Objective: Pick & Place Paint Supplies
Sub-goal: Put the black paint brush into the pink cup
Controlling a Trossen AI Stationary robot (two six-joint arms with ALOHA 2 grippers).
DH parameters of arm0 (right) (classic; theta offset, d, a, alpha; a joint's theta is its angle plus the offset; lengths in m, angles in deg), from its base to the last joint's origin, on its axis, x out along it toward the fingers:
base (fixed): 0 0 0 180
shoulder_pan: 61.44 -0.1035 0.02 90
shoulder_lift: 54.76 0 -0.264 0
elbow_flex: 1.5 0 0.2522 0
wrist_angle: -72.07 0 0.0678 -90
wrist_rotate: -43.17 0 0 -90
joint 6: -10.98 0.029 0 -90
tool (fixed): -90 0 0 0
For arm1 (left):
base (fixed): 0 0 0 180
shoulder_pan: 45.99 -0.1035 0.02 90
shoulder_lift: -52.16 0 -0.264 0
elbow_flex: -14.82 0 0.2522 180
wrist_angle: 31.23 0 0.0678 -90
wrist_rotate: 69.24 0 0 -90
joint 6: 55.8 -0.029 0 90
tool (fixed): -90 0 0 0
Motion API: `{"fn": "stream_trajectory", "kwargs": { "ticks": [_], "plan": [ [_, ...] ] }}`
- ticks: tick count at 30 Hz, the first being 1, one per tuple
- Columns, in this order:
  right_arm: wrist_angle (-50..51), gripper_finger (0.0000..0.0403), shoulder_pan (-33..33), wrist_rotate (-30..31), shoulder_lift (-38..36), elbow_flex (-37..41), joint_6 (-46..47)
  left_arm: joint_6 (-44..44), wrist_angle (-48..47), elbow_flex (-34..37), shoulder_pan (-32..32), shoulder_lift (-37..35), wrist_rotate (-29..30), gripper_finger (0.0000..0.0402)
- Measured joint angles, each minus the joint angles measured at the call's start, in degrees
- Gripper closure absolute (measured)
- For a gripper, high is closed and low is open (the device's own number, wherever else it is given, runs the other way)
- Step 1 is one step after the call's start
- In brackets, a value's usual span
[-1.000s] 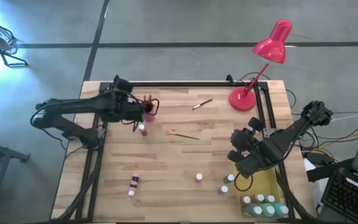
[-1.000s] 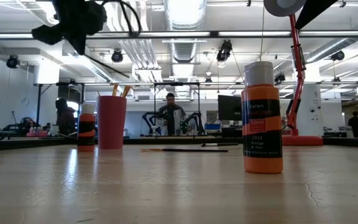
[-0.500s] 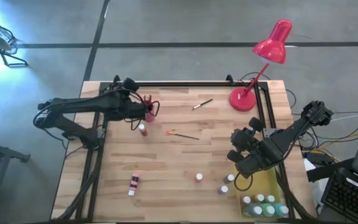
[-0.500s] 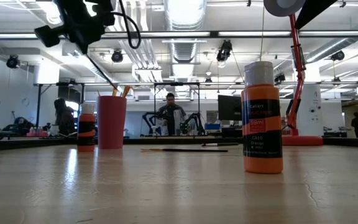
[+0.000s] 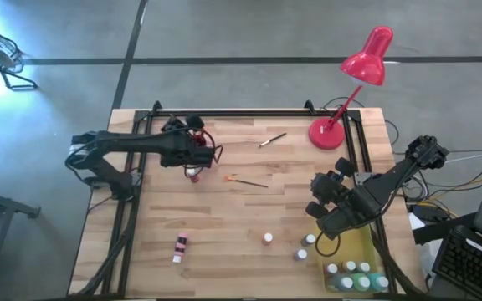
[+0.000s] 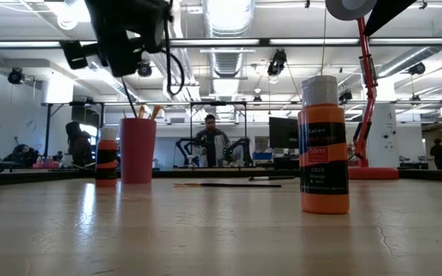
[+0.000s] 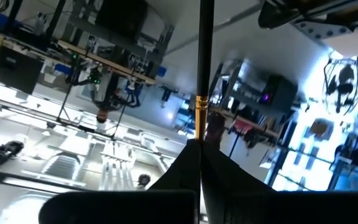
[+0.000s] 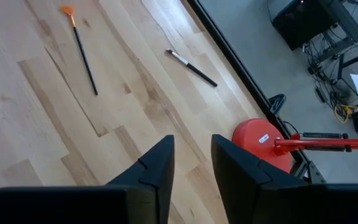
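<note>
Left gripper [image 5: 210,155]: pinching a thin paintbrush [image 7: 204,74], handle upright, just above the red cup [image 6: 138,149], likely just lifted out.
Right gripper [image 8: 191,163]: fingers slightly apart, empty, by the yellow tray [image 5: 360,247].

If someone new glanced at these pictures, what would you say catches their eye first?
Most likely the bright red desk lamp at the table's far right corner, leaning out past the edge. Next, the orange paint bottle with a white cap standing upright, looming close in the low view. Then the left gripper, shut on a thin dark-handled paintbrush, beside the dark red cup near the far left.
</note>
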Motion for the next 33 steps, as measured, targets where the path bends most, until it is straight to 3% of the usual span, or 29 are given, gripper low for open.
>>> {"fn": "stream_trajectory", "kwargs": {
  "ticks": [10, 23, 33],
  "plan": [
    [0.05, 0.0314, 0.0, 0.0, 0.0, 0.24, -0.5, -0.76, -0.01, 0.07, 1.81, 5.97, 3.01, 0.0401],
    [-0.04, 0.035, 0.0, -0.02, 0.0, 0.33, -0.44, -3.61, -0.01, 0.07, 5.66, 9.95, -0.2, 0.0401],
    [-0.27, 0.0333, 0.0, -0.02, 0.0, 0.35, -0.44, -8.09, 1.68, 0.07, 5.66, 12.42, -0.29, 0.0401]
  ]
}}
